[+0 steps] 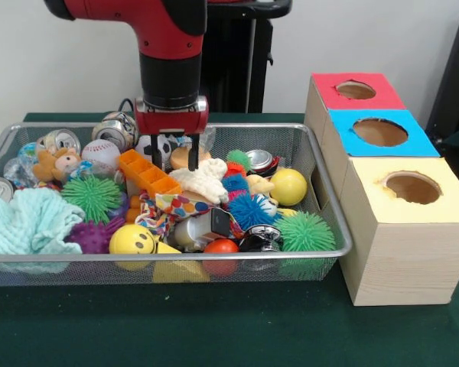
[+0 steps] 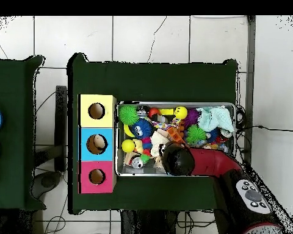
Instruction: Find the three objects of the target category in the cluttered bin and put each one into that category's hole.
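Note:
The wire mesh bin is full of toys; it also shows in the overhead view. One whitish fabric piece with coloured dots lies in the middle of the bin, partly under the cream knitted cloth. I cannot make out other such pieces. My gripper hangs over the back middle of the bin, open and empty, above a tan round toy. In the overhead view the arm's wrist hides the gripper. The hole in the yellow-topped box is right of the bin, nearest the camera, and shows from overhead too.
Blue-topped and red-topped boxes stand behind the yellow one. In the bin: teal towel, orange block tray, green spiky balls, blue spiky ball, yellow ball, smiley ball, cans, baseball.

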You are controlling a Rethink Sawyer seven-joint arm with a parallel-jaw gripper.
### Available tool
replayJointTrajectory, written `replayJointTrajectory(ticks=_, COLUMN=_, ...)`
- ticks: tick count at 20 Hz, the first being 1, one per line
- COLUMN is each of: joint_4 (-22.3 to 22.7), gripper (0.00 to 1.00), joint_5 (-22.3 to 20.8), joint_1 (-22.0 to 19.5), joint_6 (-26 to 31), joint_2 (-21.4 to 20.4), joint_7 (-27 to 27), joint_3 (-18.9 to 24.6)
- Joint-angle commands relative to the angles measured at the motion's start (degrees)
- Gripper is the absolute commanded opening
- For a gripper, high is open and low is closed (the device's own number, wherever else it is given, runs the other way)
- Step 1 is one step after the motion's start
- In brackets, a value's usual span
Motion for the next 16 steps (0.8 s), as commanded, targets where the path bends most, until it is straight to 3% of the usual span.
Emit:
replayJointTrajectory(ticks=1, joint_4=0.15, gripper=1.0, joint_5=2.31, joint_1=0.43, joint_6=8.39, joint_2=-2.31, joint_7=0.78, joint_3=4.96)
replayJointTrajectory(ticks=12, joint_4=-3.81, gripper=1.0, joint_5=3.17, joint_1=2.0, joint_6=14.95, joint_2=-2.63, joint_7=-0.67, joint_3=7.68)
replayJointTrajectory(ticks=16, joint_4=-5.27, gripper=1.0, joint_5=1.21, joint_1=2.79, joint_6=15.87, joint_2=-2.69, joint_7=-3.22, joint_3=8.47)
